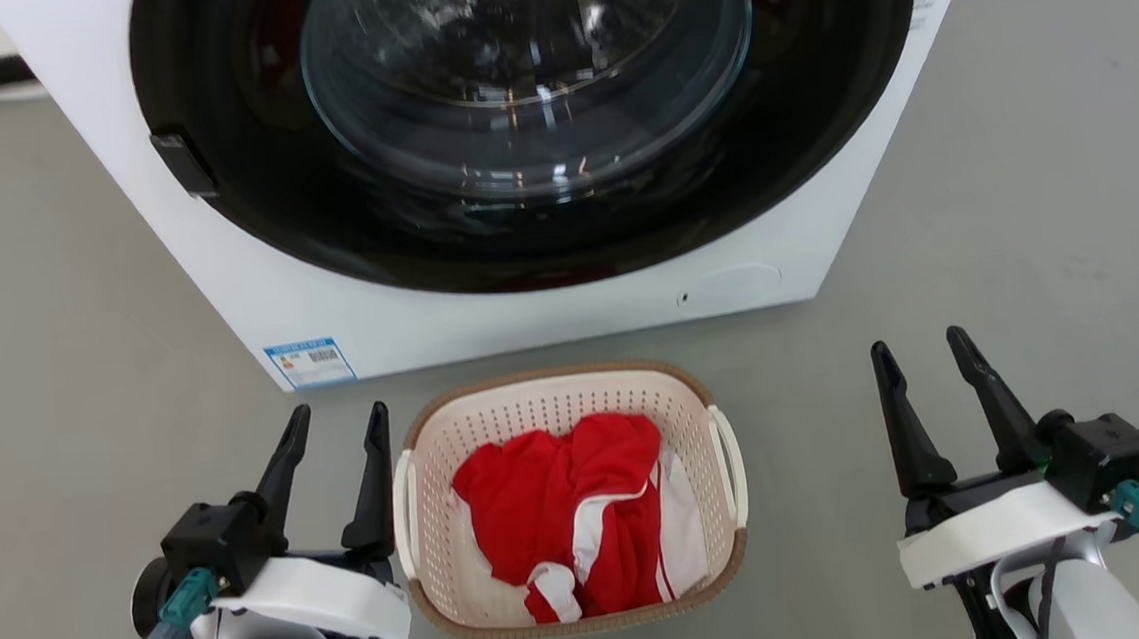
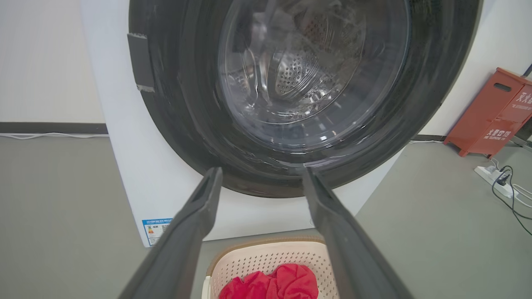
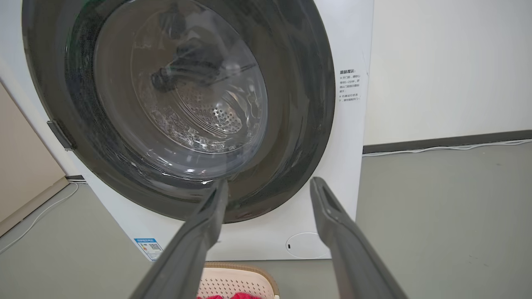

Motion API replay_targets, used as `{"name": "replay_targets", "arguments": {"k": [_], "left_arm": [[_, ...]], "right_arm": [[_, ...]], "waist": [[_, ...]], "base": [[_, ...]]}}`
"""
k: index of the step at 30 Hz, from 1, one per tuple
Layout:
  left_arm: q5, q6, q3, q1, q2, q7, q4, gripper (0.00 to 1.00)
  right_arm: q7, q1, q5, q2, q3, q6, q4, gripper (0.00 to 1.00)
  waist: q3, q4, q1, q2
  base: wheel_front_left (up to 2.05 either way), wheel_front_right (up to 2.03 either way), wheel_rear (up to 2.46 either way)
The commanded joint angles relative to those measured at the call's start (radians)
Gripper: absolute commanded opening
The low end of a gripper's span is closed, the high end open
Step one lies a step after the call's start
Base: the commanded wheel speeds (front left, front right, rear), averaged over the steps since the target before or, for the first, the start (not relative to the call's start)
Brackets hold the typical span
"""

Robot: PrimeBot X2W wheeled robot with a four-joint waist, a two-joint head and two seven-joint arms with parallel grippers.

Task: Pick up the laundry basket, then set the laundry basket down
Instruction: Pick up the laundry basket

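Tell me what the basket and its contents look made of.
The laundry basket looks like matte cream moulded plastic, with regular punched holes; its brown rim looks woven-patterned, probably plastic too. The red-and-white clothing inside looks like soft fabric, crumpled in folds.

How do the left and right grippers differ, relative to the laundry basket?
The left gripper is close beside the laundry basket; the right gripper is well apart from it. The left gripper's fingers lean rightward in the head view, the right gripper's leftward. Both are open and empty.
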Motion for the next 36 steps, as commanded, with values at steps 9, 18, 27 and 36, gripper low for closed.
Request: {"name": "replay_targets", "arguments": {"k": [9, 18, 27, 36], "left_arm": [[-0.018, -0.006, 0.039, -0.105, 0.03, -0.006, 0.048, 1.0], [-0.041, -0.006, 0.02, -0.223, 0.066, -0.006, 0.132, 1.0], [-0.056, -0.006, 0.011, -0.312, 0.09, -0.006, 0.256, 1.0], [-0.071, -0.006, -0.064, -0.433, 0.108, -0.006, 0.433, 1.0]], "right_arm": [[-0.012, -0.098, 0.022, 0.005, 0.015, 0.007, 0.017, 1.0], [-0.012, -0.204, 0.033, 0.013, 0.014, 0.007, 0.099, 1.0], [-0.012, -0.281, 0.05, 0.017, 0.028, 0.007, 0.207, 1.0], [-0.012, -0.356, 0.068, 0.01, 0.056, 0.007, 0.336, 1.0]], "waist": [[0.156, -0.012, -0.0001, 0.0], [0.315, -0.011, -0.0001, 0.0], [0.415, -0.009, -0.0001, 0.0], [0.512, 0.015, -0.0001, 0.0]], "base": [[0.0, 0.0, 0.0], [0.0, 0.0, 0.0], [0.0, 0.0, 0.0], [0.0, 0.0, 0.0]]}}
